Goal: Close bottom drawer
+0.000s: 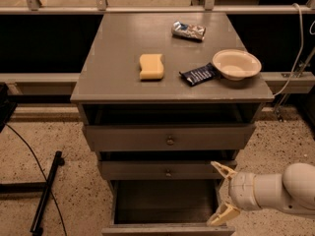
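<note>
The grey cabinet has three drawers. The bottom drawer (165, 203) is pulled far out, showing its dark box interior; its front (167, 229) lies at the frame's bottom edge. My gripper (220, 193) comes in from the lower right on a white arm. It is open and empty, with one tan finger (222, 169) beside the middle drawer's right end and the other (221, 215) over the bottom drawer's right front corner. The top drawer (170, 137) and the middle drawer (167, 170) each stand slightly out.
On the cabinet top (123, 58) lie a yellow sponge (150, 66), a dark snack packet (199, 74), a white bowl (236, 64) and a silver packet (188, 30). A black stand leg (46, 193) and cable lie on the speckled floor at the left.
</note>
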You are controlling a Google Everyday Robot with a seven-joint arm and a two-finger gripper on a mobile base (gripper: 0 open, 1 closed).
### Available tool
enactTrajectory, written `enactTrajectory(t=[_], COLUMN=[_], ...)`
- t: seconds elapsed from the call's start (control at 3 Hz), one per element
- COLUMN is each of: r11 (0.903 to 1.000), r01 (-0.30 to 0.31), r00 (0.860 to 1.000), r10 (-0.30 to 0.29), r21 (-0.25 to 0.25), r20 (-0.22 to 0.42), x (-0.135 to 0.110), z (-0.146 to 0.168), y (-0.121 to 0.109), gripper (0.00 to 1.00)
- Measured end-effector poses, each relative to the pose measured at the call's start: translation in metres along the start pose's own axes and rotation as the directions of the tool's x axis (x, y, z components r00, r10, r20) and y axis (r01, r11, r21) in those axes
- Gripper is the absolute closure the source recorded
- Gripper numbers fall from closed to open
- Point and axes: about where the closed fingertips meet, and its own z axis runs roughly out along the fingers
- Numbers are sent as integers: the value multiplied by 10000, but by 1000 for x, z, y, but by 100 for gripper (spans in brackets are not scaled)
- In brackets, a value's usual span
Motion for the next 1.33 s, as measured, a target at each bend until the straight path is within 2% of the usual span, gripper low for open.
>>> enactTrajectory(t=[0.33,0.67,1.0,1.33], r11=[9965,9874,9875,9902], r01=[354,1181,1347,1223], r00=[9982,9868,9706,9651], r10=[-389,-1286,-1481,-1345], r21=[754,1057,815,677], r20=[453,984,1900,2245], x=[30,80,120,125], z=[22,55,88,101], y=[-12,-4,12,20], gripper=[0,0,0,0])
